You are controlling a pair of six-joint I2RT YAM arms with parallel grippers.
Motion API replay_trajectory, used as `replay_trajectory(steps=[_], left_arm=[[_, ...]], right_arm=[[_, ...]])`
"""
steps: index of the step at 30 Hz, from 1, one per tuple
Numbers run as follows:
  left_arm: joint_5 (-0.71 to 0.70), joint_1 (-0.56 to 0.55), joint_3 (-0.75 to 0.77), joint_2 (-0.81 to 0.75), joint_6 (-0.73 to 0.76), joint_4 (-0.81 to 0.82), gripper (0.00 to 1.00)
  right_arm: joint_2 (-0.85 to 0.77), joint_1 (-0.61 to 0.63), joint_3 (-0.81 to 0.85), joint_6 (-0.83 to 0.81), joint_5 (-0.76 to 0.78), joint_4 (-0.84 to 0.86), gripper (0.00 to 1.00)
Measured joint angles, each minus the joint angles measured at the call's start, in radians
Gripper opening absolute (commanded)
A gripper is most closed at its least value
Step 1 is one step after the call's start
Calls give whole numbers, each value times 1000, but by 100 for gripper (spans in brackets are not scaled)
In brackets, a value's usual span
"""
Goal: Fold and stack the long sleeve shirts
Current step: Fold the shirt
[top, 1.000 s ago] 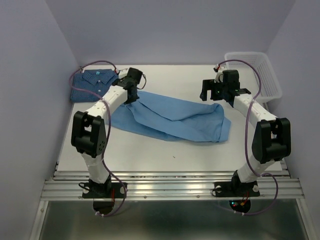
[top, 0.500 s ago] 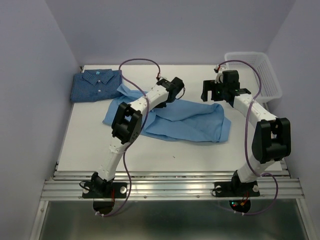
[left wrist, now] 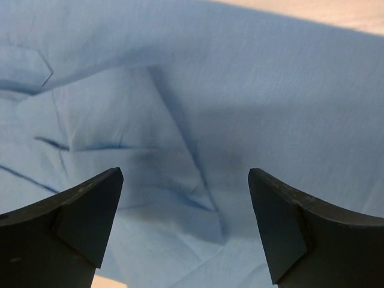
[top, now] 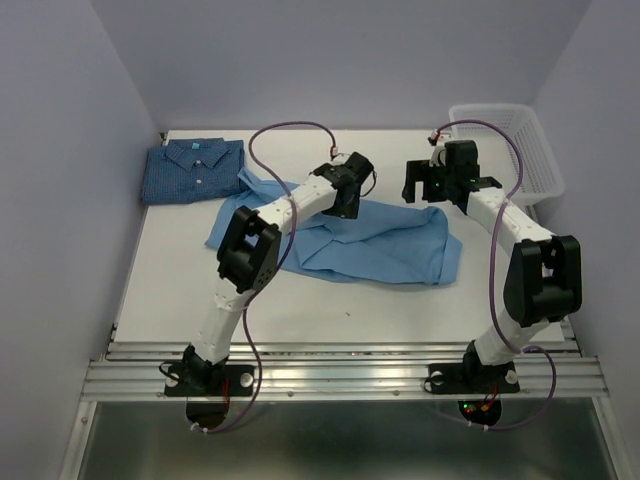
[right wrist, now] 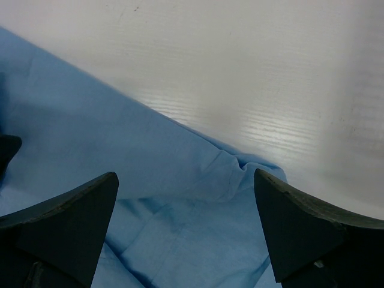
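A plain light blue shirt (top: 380, 245) lies partly folded across the middle of the table, filling the left wrist view (left wrist: 198, 108) and showing in the right wrist view (right wrist: 120, 180). A darker checked blue shirt (top: 190, 170) lies folded at the back left corner. My left gripper (top: 345, 205) hovers over the light shirt's upper edge, open, nothing between its fingers (left wrist: 84, 216). My right gripper (top: 420, 190) hangs open above the shirt's right end, its fingers (right wrist: 300, 228) empty.
A white mesh basket (top: 515, 145) stands at the back right corner by the right arm. Bare white table (top: 330, 300) runs along the front, and the enclosure walls close in on both sides.
The left arm swung from the table's left side to the centre, carrying a part of the light shirt over onto itself, then opened and let the cloth go. The right arm stayed still.
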Motion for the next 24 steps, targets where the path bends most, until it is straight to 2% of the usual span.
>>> replay_trajectory(steps=[2,7,12,16,20,24], left_arm=[[16,8,-132,-92,-1,46,99],[111,79,-499,-443,-22,205,99],[264,282,-770,-715,-50,418,99],[408,376,-858,-679,-53,516,99],[522,384,-861,-561,-49,578,97],[599,385,-850,-460,-48,610,90]], right_arm=[[0,0,0,0,0,0,100],[2,0,0,-1,0,1,100],[26,0,0,-1,0,0,100],[41,0,0,-1,0,0,100],[45,0,0,-1,0,-1,100],[45,0,0,-1,0,-2,100]])
